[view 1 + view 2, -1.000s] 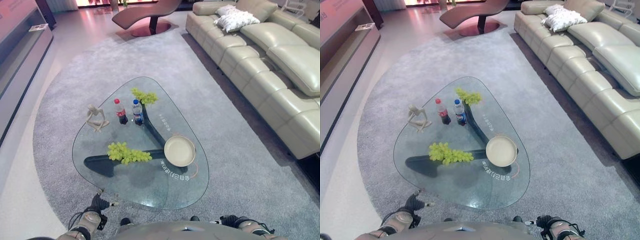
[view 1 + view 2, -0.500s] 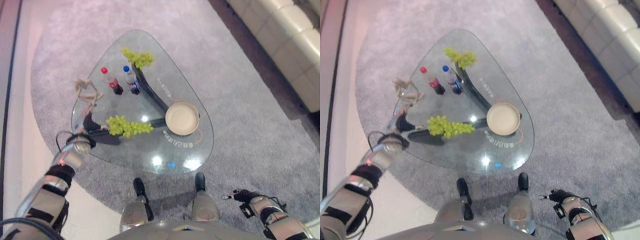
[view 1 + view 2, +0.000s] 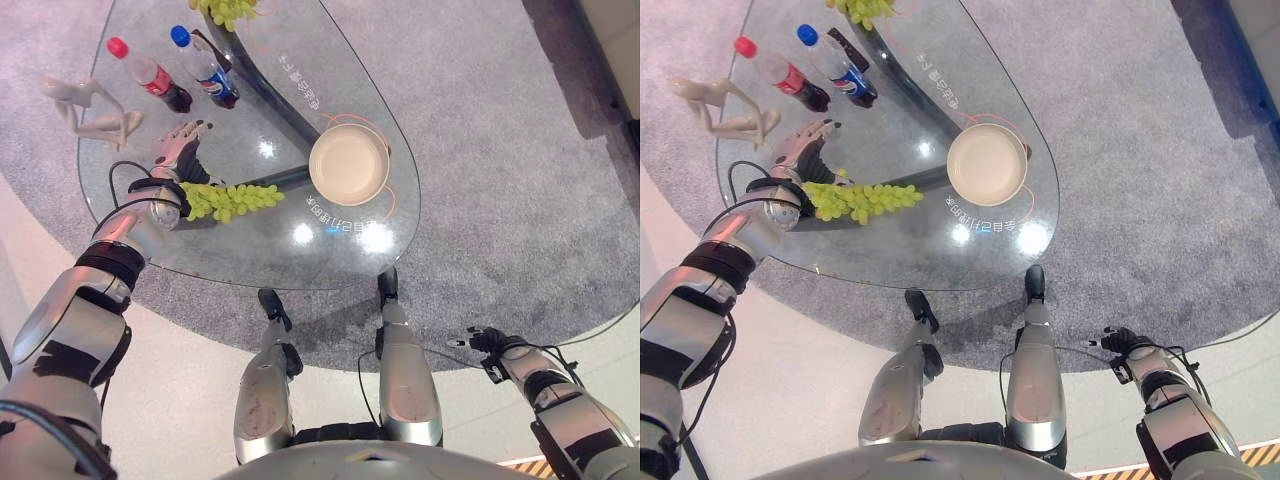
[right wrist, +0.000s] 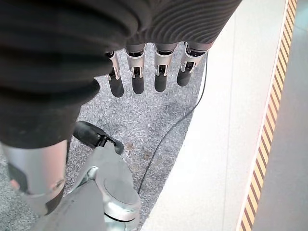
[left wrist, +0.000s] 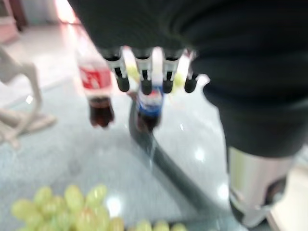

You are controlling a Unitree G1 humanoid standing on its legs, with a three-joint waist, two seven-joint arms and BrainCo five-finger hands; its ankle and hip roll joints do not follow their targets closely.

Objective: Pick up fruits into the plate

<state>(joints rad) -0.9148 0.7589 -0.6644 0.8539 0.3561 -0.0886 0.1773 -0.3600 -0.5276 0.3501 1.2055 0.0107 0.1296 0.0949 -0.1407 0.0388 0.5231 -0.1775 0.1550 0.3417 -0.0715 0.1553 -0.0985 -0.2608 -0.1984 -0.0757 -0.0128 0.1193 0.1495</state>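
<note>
A bunch of green grapes (image 3: 232, 198) lies on the glass table (image 3: 250, 255), left of the round cream plate (image 3: 348, 163), which holds nothing. My left hand (image 3: 178, 150) hovers open over the glass at the bunch's left end, fingers straight and pointing towards the bottles. In the left wrist view the grapes (image 5: 72, 211) sit well below the fingers (image 5: 142, 72). A second grape bunch (image 3: 225, 10) lies at the table's far end. My right hand (image 3: 485, 342) hangs open low at my right side, off the table, over carpet.
A red-capped cola bottle (image 3: 150, 78) and a blue-capped bottle (image 3: 205, 68) stand just beyond my left hand. A pale seated figurine (image 3: 85, 105) is at the table's left edge. Grey carpet (image 3: 480, 150) surrounds the table, with pale floor (image 4: 226, 144) on my right.
The camera has tipped down and closer to the table. My left arm has reached further over the glass, to the left end of the near grape bunch. The right hand stays low.
</note>
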